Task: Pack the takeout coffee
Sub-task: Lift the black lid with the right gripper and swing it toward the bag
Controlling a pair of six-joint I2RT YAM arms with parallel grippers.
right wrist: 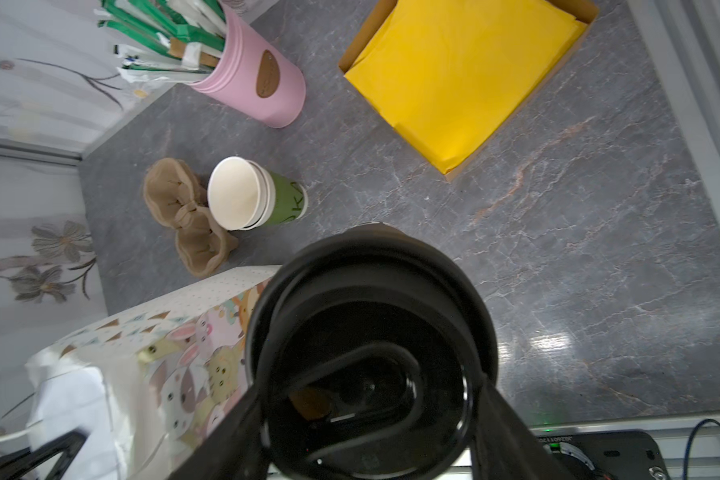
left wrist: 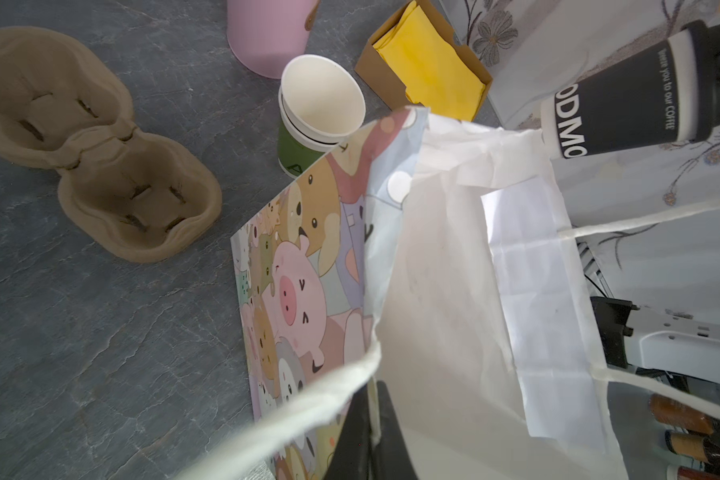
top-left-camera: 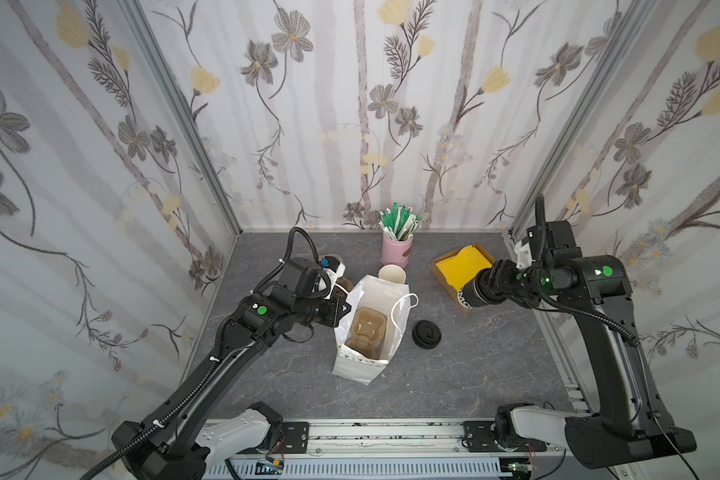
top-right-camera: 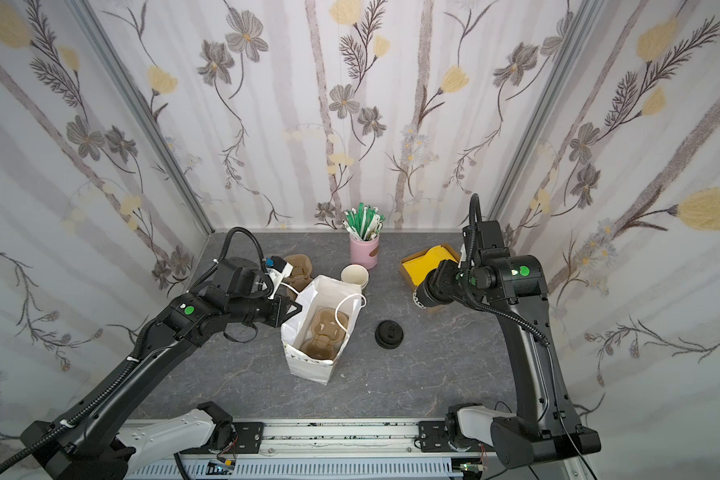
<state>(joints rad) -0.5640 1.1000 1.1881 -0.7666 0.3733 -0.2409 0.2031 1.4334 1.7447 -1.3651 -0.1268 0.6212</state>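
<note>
The grey marble-patterned table [top-left-camera: 474, 365] fills the lower middle of both top views. At its centre stands the white paper bag [top-left-camera: 358, 368], open at the top, with a brown pulp cup carrier [top-left-camera: 366, 332] lying inside. The left gripper [top-left-camera: 342, 309] reaches in from the left, its jaws closed on the bag's rim beside a cord handle, which the left wrist view shows. A second pulp carrier [top-right-camera: 298, 266] lies on the table behind that gripper. Right of centre sits a cardboard box [top-left-camera: 442, 273] holding yellow napkins [top-left-camera: 468, 259]. At the back middle is a pink holder [top-left-camera: 396, 251] of green and white wrapped sticks, and just in front of it a stack of lidless paper cups [top-left-camera: 391, 275]. The takeout coffee [top-left-camera: 468, 297], a dark printed cup with a black lid, is clamped at its lid end by the right gripper [top-left-camera: 479, 291]. It is tipped nearly sideways over the box's near corner, base toward the bag, apart from it. A loose black lid [top-left-camera: 427, 332] lies right of the bag.
</note>
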